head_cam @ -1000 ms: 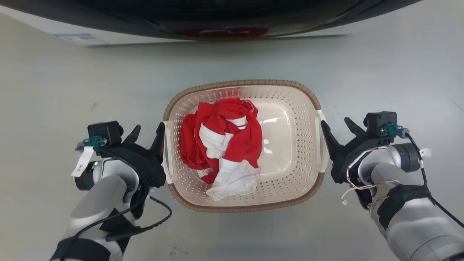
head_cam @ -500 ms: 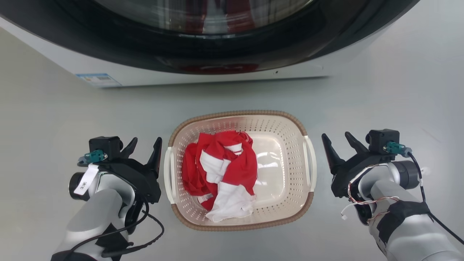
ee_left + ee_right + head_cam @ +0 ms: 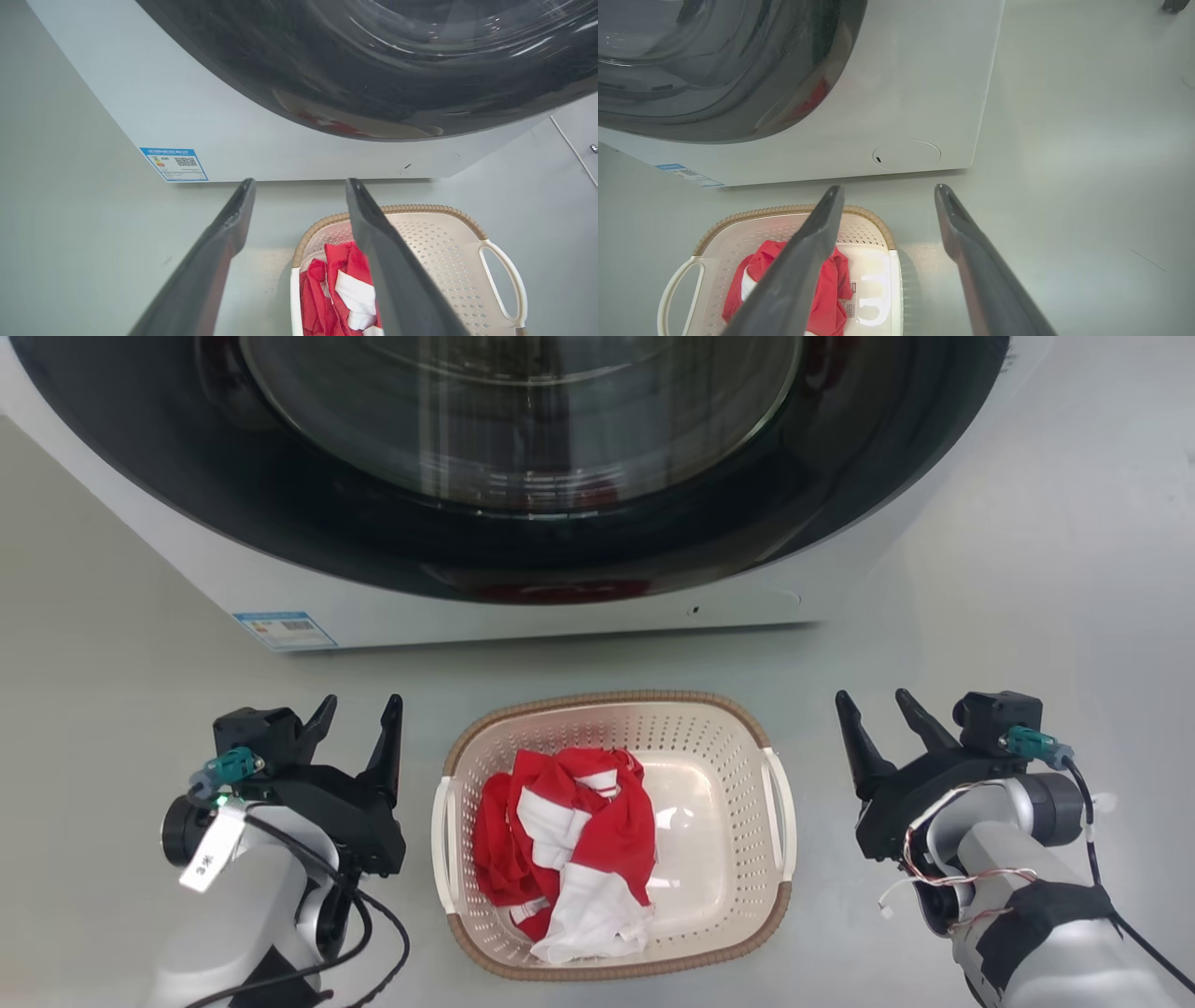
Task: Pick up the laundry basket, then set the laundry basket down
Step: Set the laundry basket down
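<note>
The pale grey floor (image 3: pixel 1027 569) takes up most of the head view. A white front-loading washing machine (image 3: pixel 523 621) stands on it at the top of that view, its large round door (image 3: pixel 523 429) dark and glassy, with red reflections at its lower edge.

The laundry basket (image 3: pixel 597 697) sits on the floor directly in front of the machine, a strip of bare floor between the two. It is upright, midway between the two arms, and nothing is touching it. Its brown rim runs around the near and far ends, and one white handle (image 3: pixel 441 845) faces the left arm while the other (image 3: pixel 782 812) faces the right arm.

A crumpled red and white garment (image 3: pixel 569 840) lies inside the basket, towards its left half. The right part of the basket bottom is bare.

The left gripper (image 3: pixel 362 702) is near the basket's left side but apart from it, fingers spread and holding nothing. The right gripper (image 3: pixel 872 695) is likewise clear of the right handle, fingers spread and empty. Both point towards the machine.

A small blue-edged label (image 3: pixel 285 629) is stuck at the lower left corner of the machine front.
</note>
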Motion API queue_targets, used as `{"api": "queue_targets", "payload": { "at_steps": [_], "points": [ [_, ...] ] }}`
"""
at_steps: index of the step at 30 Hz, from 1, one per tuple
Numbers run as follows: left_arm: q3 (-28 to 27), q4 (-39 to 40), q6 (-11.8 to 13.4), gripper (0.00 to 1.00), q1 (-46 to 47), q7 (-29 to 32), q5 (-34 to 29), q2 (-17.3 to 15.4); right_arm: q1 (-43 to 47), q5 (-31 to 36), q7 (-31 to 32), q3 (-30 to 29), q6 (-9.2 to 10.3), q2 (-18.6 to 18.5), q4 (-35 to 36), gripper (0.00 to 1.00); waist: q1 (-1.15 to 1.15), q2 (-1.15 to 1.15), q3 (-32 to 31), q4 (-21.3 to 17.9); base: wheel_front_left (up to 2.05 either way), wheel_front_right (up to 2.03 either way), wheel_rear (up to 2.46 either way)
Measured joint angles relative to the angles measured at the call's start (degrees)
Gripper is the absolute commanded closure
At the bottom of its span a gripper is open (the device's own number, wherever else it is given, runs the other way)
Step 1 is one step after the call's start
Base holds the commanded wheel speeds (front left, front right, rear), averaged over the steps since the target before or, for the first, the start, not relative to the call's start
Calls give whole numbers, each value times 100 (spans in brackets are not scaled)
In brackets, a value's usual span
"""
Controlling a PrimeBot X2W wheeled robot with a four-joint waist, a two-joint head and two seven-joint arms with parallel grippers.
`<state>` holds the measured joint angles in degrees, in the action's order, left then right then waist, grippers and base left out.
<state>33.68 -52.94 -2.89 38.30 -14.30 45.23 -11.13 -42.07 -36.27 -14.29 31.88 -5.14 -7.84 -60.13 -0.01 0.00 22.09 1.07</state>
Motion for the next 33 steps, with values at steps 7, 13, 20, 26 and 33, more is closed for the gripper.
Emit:
{"api": "queue_targets", "payload": {
  "at_steps": [7,13,20,26,33],
  "points": [
    [-213,900,315,0,-541,0,-376,-235,415,132,0,-188,291,-210,661,0,0,0,-420,-12,0,0,0],
    [-376,1569,525,0,-955,0,-648,-401,722,320,0,-291,470,-291,1170,0,0,0,-676,-23,0,0,0],
    [-560,2570,775,0,-1580,0,-993,-570,1191,509,0,-417,698,-417,1950,0,0,0,-1012,-35,0,0,0],
    [-730,3387,858,0,-2086,-1,-1199,-683,1603,726,-1,-542,876,-552,2672,0,0,0,-1261,-43,0,0,0],
    [-939,4124,951,0,-2634,-1,-1416,-783,2108,864,-1,-670,1011,-689,3407,0,0,0,-1502,-54,0,0,0]
  ]
}}
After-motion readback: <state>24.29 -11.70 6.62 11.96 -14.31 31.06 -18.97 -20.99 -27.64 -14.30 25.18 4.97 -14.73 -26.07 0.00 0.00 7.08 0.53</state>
